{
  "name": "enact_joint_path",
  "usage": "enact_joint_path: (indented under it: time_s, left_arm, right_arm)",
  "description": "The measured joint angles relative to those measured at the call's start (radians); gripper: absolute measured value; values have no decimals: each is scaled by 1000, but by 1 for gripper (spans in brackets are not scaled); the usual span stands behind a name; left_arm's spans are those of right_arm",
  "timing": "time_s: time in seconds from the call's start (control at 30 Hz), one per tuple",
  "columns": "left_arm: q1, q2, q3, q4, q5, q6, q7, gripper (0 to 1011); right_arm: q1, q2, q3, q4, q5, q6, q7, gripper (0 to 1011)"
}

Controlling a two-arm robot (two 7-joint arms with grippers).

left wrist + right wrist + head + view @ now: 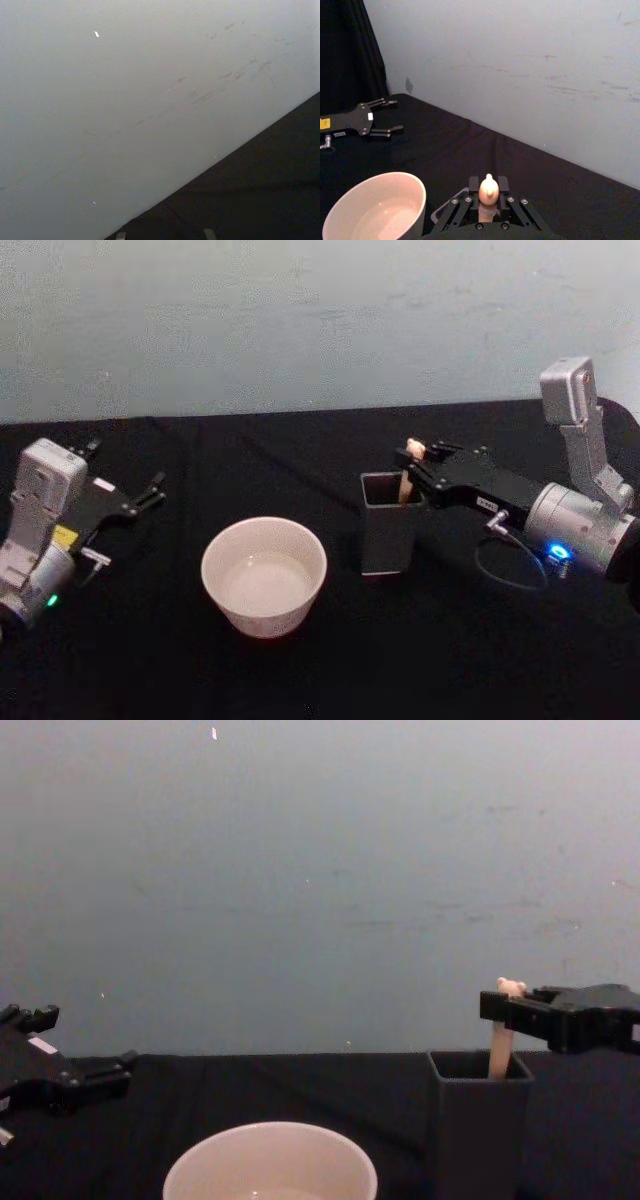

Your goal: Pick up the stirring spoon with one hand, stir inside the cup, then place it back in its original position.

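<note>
The stirring spoon [407, 480] stands upright in the dark grey square holder [388, 530], its peach handle and bear head [488, 189] poking above the rim. My right gripper [413, 468] reaches in from the right and is shut on the handle just below the bear head. In the chest view the spoon [501, 1050] rises out of the holder [478, 1120], held by the right gripper [503, 1010]. The cream cup [264, 575] sits left of the holder, with what looks like liquid inside. My left gripper [125, 472] rests open at the far left, well away from the cup.
A black cloth covers the table [450, 650], and a pale wall [320, 320] closes off the back. Between cup and holder is a narrow gap. The cup's rim [375, 182] lies close beside the right gripper in the right wrist view.
</note>
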Motion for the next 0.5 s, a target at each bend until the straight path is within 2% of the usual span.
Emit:
enact_joint_path:
  time_s: [0.5]
  left_arm:
    - [0,0,0,0,0,0,0,1001]
  right_arm:
    - [-2,-7,3,0,-23,11,-6,215]
